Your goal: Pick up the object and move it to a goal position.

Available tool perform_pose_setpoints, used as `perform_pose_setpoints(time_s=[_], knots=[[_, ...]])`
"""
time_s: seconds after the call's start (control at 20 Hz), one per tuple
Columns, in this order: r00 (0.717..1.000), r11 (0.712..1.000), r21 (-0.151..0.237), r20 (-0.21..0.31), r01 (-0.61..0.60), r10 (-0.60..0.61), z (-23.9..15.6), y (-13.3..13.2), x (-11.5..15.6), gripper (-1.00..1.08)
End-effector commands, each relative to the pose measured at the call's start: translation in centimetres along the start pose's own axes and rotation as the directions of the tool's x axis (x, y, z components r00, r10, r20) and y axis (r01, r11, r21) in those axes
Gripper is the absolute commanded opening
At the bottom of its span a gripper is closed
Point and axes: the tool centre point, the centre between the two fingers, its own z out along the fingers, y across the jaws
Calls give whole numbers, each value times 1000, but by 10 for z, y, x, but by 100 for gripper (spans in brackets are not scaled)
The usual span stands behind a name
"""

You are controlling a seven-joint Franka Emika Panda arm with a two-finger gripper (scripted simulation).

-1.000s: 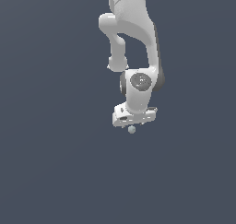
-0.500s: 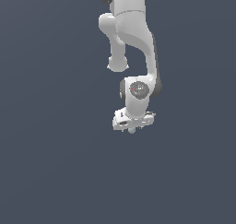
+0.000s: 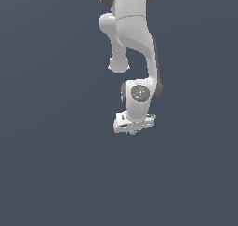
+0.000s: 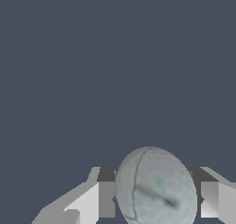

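Note:
The object is a pale grey-green sphere point(image 4: 156, 187). In the wrist view it sits between my two fingers point(image 4: 107, 199), which stand close against both of its sides. My gripper point(image 4: 158, 200) is shut on the sphere. In the exterior view the gripper point(image 3: 134, 126) hangs under the white arm, and only a small bump of the sphere point(image 3: 133, 132) shows below the hand; the rest is hidden by it.
The white arm point(image 3: 132, 43) comes down from the top of the exterior view. A flat dark blue-grey ground point(image 3: 56, 164) fills everything around it. No other objects show.
The hand has come down a little over the sphere. The sphere showed clearly below the gripper a second ago and is now almost covered by the hand.

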Motion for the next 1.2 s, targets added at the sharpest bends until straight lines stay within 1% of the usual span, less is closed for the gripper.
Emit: perform_pose_setpoints(time_s=[0.0, 0.35, 0.6, 0.9, 1.15], knots=[[1000, 1000, 0, 0, 0, 0, 0, 0, 0, -100], [1000, 1000, 0, 0, 0, 0, -1, 0, 0, -100], [1000, 1000, 0, 0, 0, 0, -11, 5, -3, -100], [1000, 1000, 0, 0, 0, 0, -40, 16, -11, -100], [1000, 1000, 0, 0, 0, 0, -78, 31, -22, -100]])
